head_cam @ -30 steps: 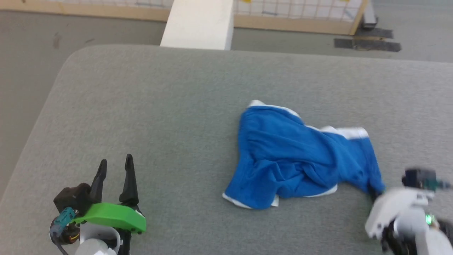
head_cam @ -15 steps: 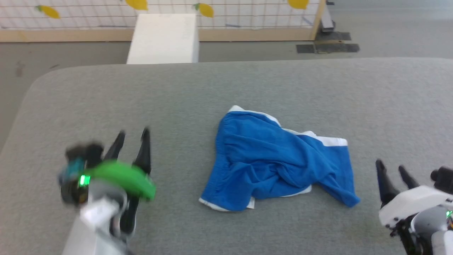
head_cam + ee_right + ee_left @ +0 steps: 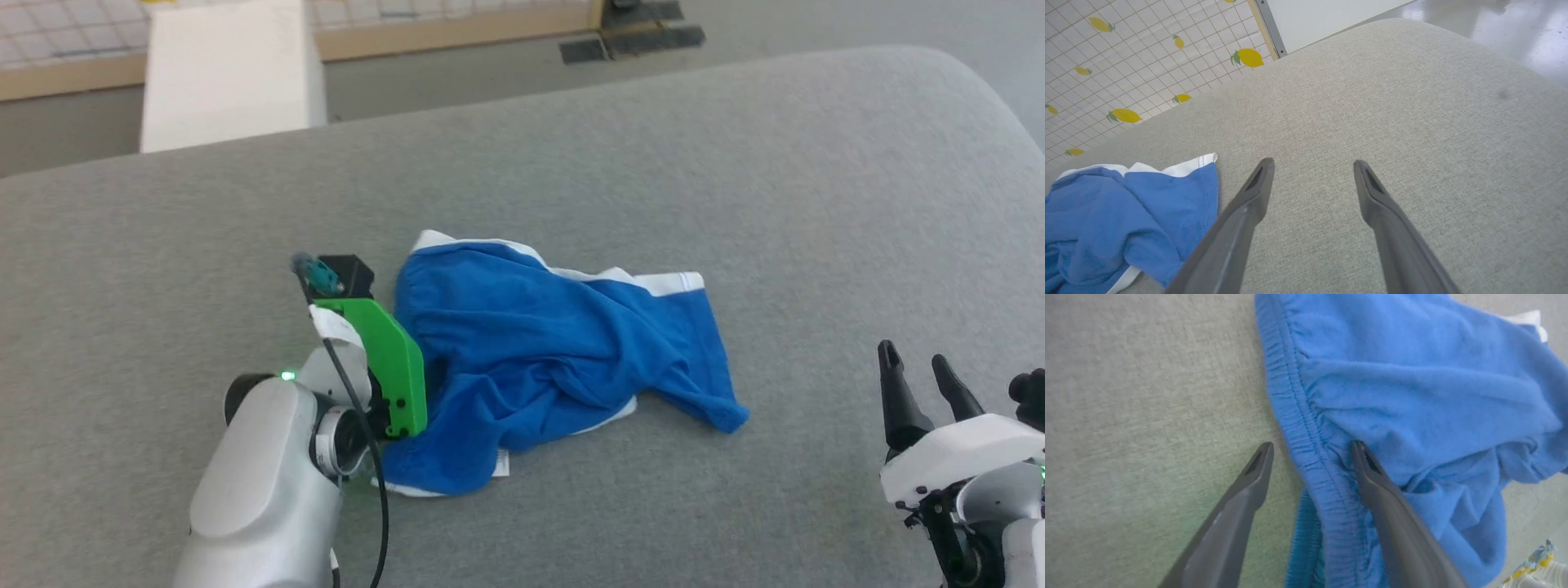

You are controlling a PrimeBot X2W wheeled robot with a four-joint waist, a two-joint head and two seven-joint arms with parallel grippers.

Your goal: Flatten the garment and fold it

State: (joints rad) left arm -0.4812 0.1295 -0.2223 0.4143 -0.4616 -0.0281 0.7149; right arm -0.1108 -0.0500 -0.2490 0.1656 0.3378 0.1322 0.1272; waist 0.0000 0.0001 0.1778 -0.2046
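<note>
The grey table (image 3: 735, 163) is carrying the crumpled blue garment (image 3: 539, 351) near its middle. The left pincer (image 3: 1310, 449), spread, is straddling the gathered waistband (image 3: 1294, 428); the right pincer (image 3: 918, 367) is standing spread, well apart. The garment's small white label (image 3: 500, 464) is showing nothing legible.

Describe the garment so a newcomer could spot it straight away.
A grey fabric-covered table spans the head view. Near its middle lies the garment, crumpled, the open left gripper straddling its gathered edge. Bright blue cloth with white trim sets it apart from the grey surface.
</note>
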